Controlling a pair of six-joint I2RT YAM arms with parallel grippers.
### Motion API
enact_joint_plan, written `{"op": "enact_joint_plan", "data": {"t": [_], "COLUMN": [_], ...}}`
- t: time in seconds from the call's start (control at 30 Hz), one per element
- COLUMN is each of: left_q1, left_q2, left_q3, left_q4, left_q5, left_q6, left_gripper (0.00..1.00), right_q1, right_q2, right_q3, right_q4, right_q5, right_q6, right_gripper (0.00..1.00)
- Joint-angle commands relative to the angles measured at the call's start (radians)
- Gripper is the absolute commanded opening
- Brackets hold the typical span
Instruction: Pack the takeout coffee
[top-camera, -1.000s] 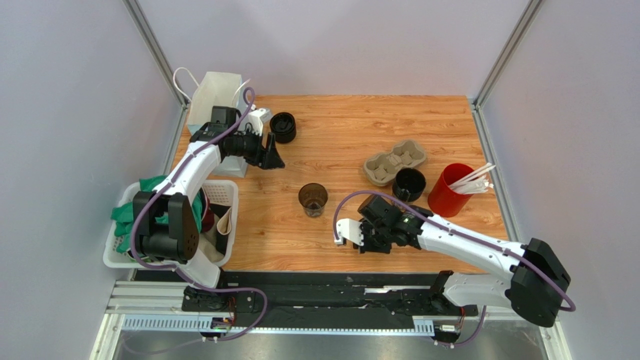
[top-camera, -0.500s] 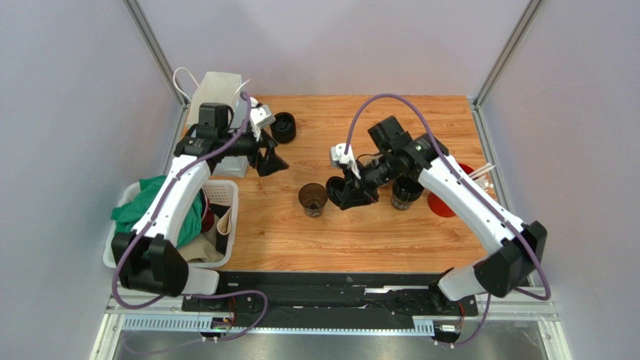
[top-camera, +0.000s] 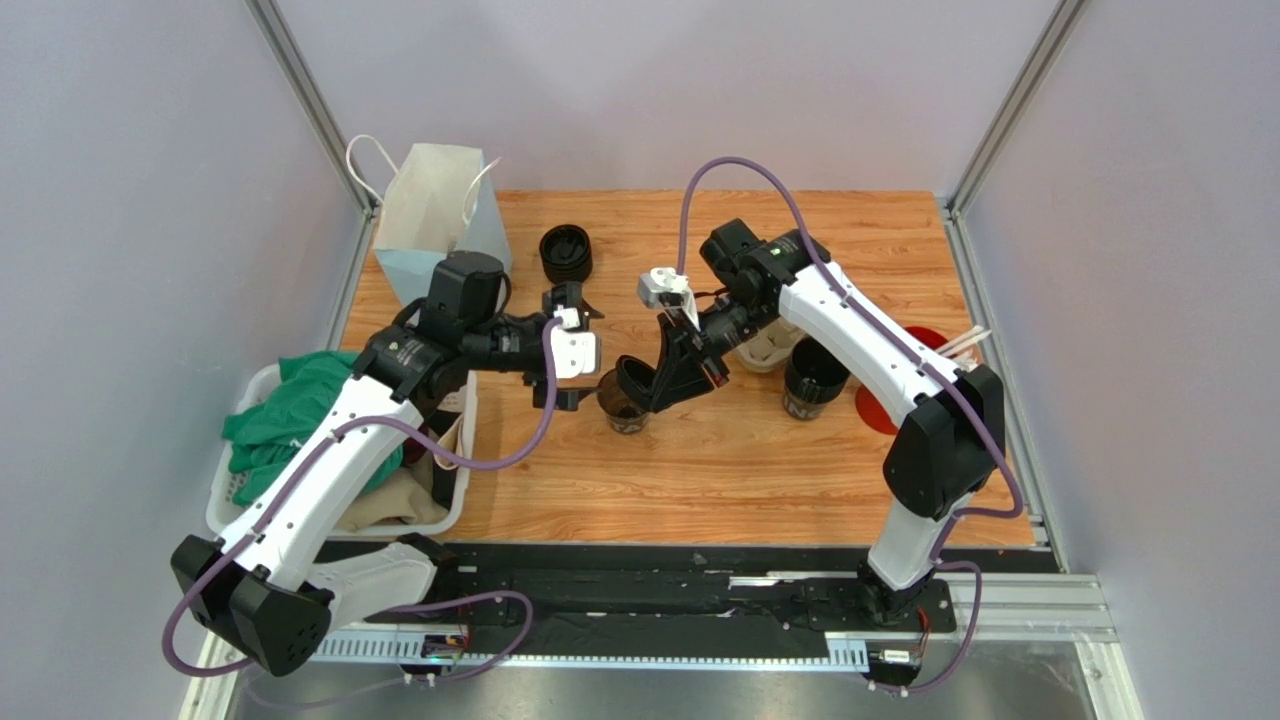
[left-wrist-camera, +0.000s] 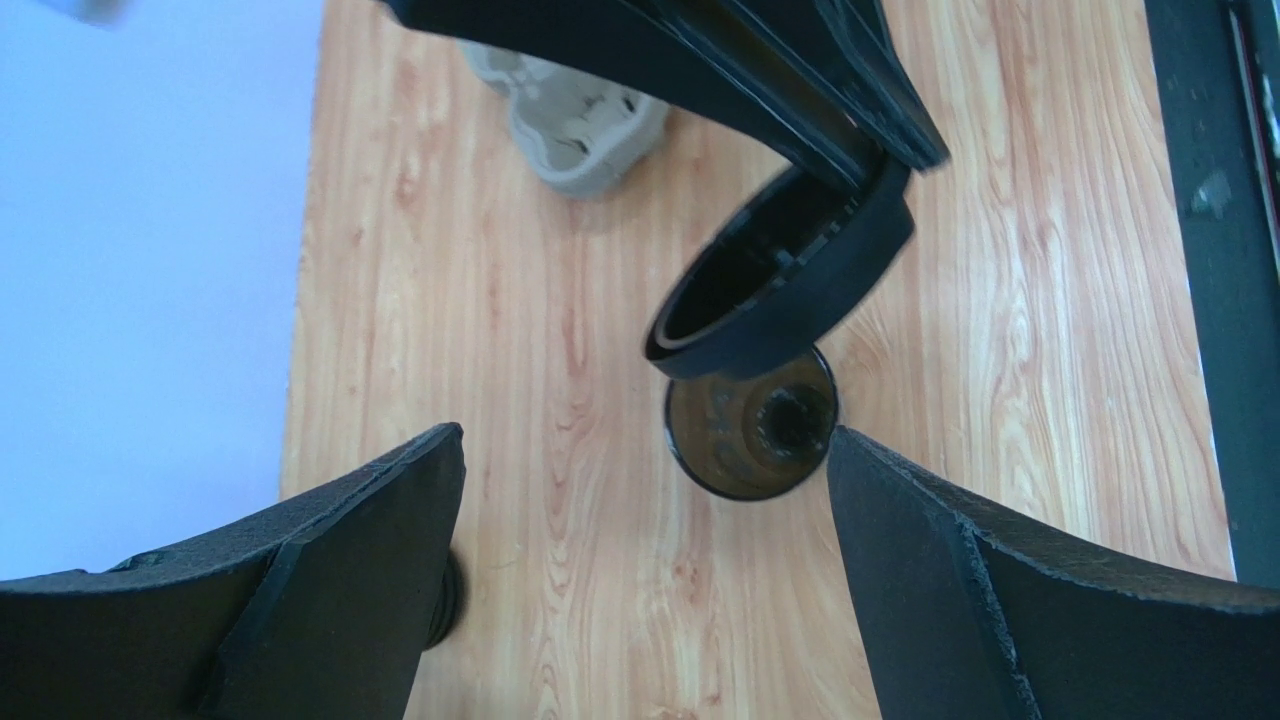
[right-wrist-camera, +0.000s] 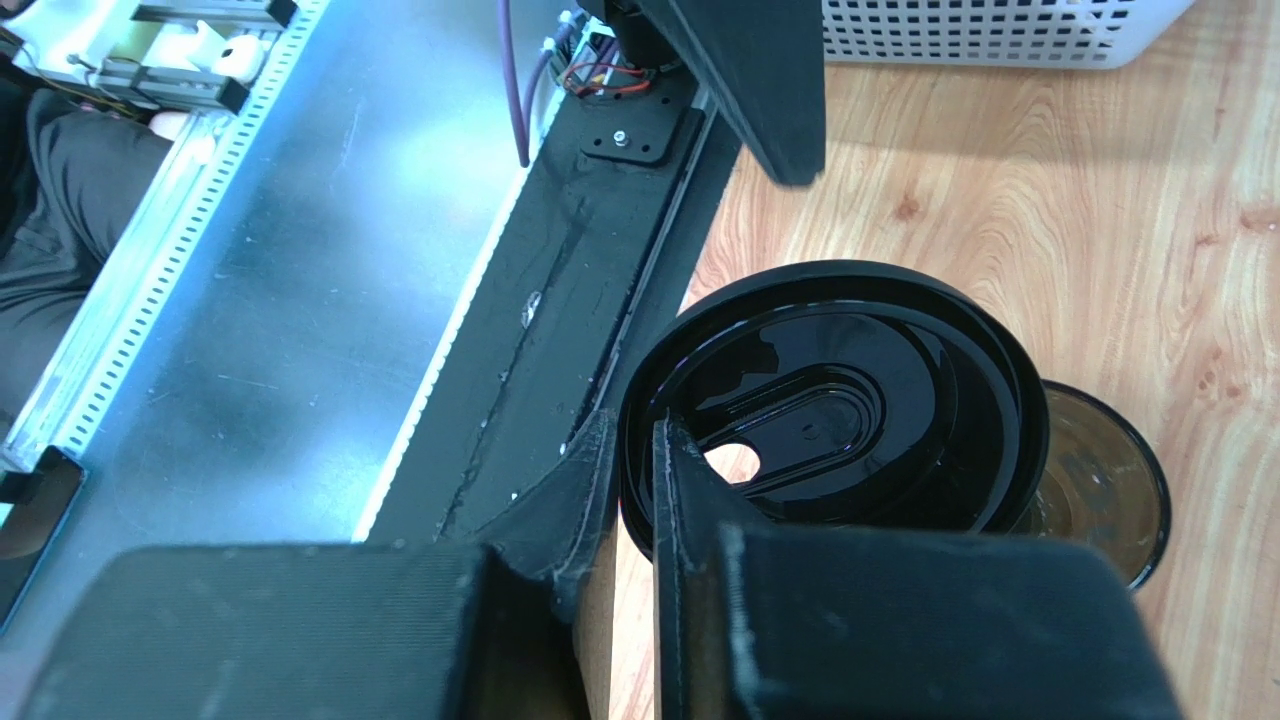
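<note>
The left gripper (top-camera: 583, 354), swung in from the far-left corner, is now being held wide open at 9 o'clock of the open brown cup (top-camera: 624, 402). A black lid (right-wrist-camera: 842, 398) is being gripped, tilted, over that cup by the right gripper (right-wrist-camera: 637, 443). A stack of black lids is standing at the cup's 11 o'clock on the counter (top-camera: 721, 465).

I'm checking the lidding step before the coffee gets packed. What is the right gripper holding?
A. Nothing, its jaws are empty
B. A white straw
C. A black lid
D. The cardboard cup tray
C: the right gripper is shut on the rim of the black lid, which it holds tilted just above the open cup.
</note>
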Motion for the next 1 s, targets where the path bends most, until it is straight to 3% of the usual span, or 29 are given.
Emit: {"op": "enact_joint_plan", "data": {"t": [0.0, 0.3, 0.47, 0.77, 0.87, 0.97], "left_q1": [-0.026, -0.076, -0.126, -0.155, -0.157, -0.157], "left_q2": [0.015, 0.059, 0.093, 0.116, 0.110, 0.107], "left_q3": [-0.032, -0.021, -0.021, -0.027, -0.035, -0.041], "left_q4": [-0.049, -0.069, -0.071, -0.017, 0.000, 0.020], "left_q5": [0.011, 0.067, 0.051, 0.021, 0.021, 0.024], "left_q6": [0.184, 0.204, 0.201, 0.120, 0.087, 0.069], "left_gripper": [0.99, 0.98, 0.92, 0.61, 0.42, 0.41], "right_q1": [-0.002, -0.004, -0.006, -0.048, -0.075, -0.084], "right_q2": [-0.031, -0.013, -0.010, -0.001, -0.001, -0.002], "right_q3": [0.035, 0.041, 0.050, 0.049, 0.056, 0.058], "right_q4": [-0.336, -0.335, -0.336, -0.336, -0.336, -0.336], "right_q5": [-0.068, -0.073, -0.076, -0.088, -0.102, -0.103], "right_q6": [-0.044, -0.045, -0.045, -0.050, -0.047, -0.045], "right_gripper": [0.05, 0.06, 0.06, 0.08, 0.08, 0.08]}}
